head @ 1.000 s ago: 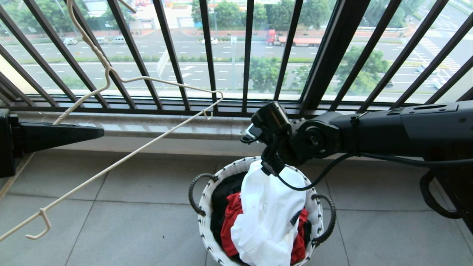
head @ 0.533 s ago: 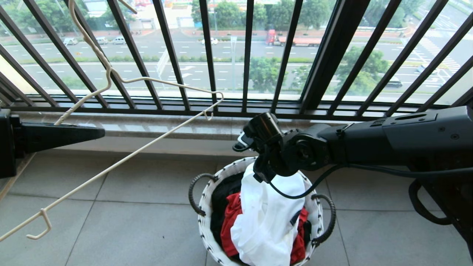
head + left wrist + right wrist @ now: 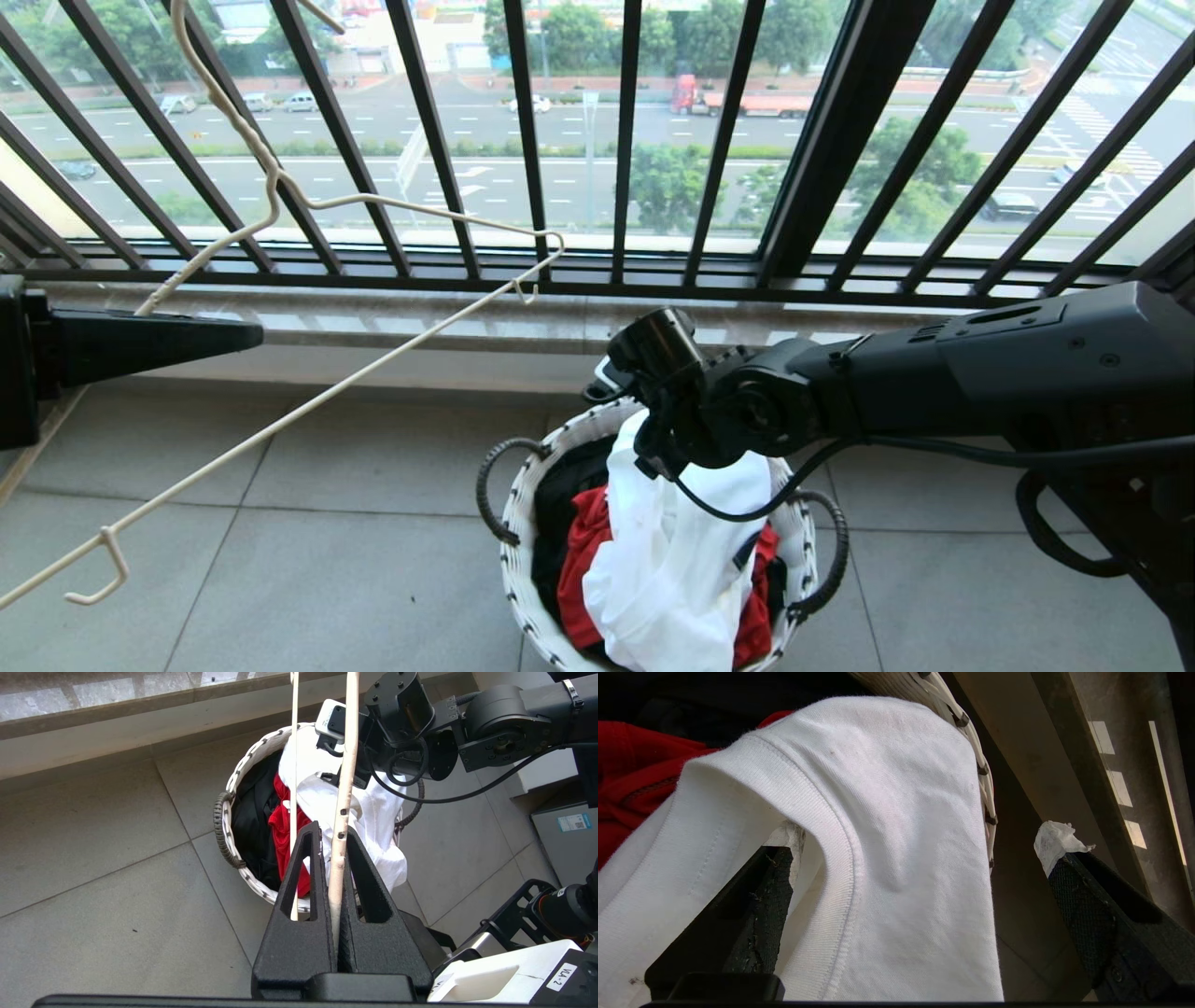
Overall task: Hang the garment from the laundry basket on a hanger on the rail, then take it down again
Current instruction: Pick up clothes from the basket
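The white garment (image 3: 672, 569) lies on top of the pile in the laundry basket (image 3: 512, 560), draped over its near rim. My right gripper (image 3: 920, 837) is open at the basket's far rim (image 3: 971, 742). The garment's ribbed collar (image 3: 831, 826) and a fold of its cloth lie between the two fingers. In the head view the right wrist (image 3: 709, 411) hides those fingers. At the left, my left gripper (image 3: 332, 830) is shut on the thin cream hanger (image 3: 280, 425), which slants across in the air. The rail is out of view.
A red garment (image 3: 583, 551) and a black shirt (image 3: 560, 495) lie under the white one. Black window bars (image 3: 523, 140) and a stone sill (image 3: 420, 322) run behind the basket. Grey floor tiles (image 3: 327, 560) surround it. Parts of my base (image 3: 514, 970) sit near the basket.
My right arm has sunk towards the basket, bringing the open gripper down onto the white garment's collar. The left gripper and the hanger have kept still.
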`<state>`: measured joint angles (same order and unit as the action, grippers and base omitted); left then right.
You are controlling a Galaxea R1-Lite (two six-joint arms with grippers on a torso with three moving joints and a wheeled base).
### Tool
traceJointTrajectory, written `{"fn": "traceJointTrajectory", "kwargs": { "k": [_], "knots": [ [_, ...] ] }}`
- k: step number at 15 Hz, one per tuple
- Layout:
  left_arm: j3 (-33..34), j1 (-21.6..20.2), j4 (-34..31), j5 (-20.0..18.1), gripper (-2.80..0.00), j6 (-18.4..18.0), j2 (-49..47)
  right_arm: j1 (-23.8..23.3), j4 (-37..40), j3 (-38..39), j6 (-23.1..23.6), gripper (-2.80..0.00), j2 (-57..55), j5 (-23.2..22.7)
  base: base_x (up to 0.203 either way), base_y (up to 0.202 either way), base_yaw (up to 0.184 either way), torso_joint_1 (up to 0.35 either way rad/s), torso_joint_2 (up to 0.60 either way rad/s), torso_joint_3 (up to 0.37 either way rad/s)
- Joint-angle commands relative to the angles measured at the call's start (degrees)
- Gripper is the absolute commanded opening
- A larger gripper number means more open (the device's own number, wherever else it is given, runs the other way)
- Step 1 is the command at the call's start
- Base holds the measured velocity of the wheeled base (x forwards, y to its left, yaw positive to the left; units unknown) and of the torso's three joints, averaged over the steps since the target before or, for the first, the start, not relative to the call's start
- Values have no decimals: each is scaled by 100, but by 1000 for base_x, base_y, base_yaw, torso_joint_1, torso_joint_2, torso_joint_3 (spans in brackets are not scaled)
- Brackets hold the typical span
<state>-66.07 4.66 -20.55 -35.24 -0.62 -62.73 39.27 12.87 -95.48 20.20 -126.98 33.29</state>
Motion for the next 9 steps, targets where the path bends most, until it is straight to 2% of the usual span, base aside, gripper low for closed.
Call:
{"fn": "traceJointTrajectory", "kwargs": {
  "k": [1,9],
  "knots": [
    [-2,0,-10,-18,-280,1,7,11,-228,4,35,0,-129,19,0,0,0,0,0,0],
    [-2,0,-10,-18,-280,1,24,-64,-285,-347,159,0,-434,389,0,0,0,0,0,0]
  ]
}}
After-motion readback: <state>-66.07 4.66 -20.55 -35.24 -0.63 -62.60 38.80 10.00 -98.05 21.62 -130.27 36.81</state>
